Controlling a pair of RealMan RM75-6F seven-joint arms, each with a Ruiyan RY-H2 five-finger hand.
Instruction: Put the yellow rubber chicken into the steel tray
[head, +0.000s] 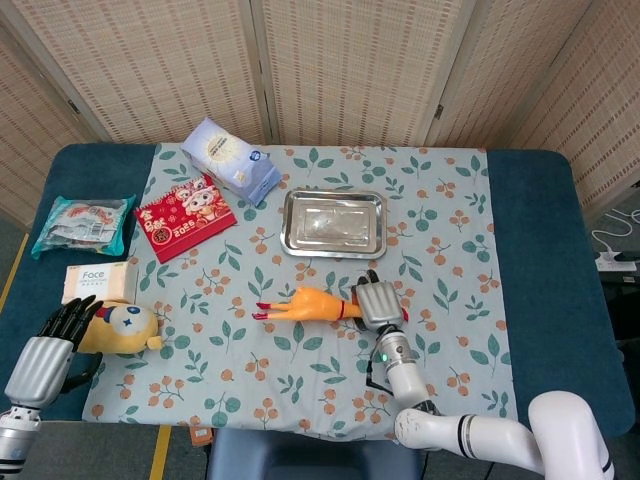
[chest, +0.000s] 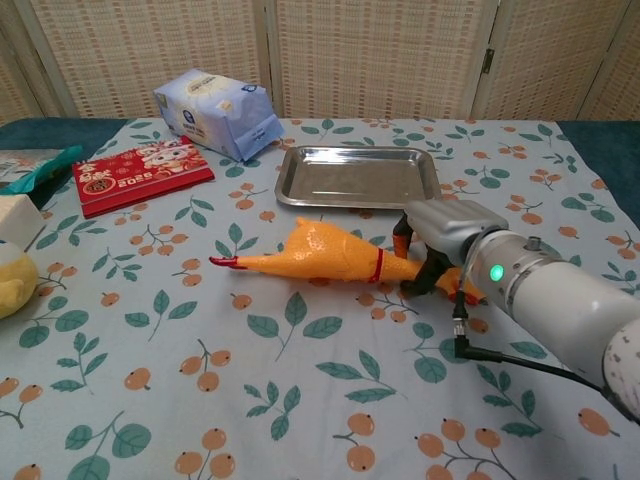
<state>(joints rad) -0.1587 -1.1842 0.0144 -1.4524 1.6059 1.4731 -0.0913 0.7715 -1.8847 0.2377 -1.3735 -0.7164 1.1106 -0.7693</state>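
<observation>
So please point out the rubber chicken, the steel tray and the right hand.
rubber chicken (chest: 325, 255), chest view, on its body.
steel tray (chest: 356, 177), chest view, on its bare floor.
right hand (chest: 440, 225), chest view, on its back.

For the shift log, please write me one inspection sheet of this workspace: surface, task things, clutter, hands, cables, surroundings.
Surface: table with blue cover and leaf-print cloth.
Job's things: yellow rubber chicken on the cloth, outside the steel tray; tray empty.
Clutter: blue tissue pack, red packet, teal bag, Face box, yellow plush.
Hands: right hand grips the chicken's neck end; left hand holds nothing, beside the plush.
Cables: black cable along the right forearm; white cables on the floor.
Surroundings: woven screen panels.
</observation>
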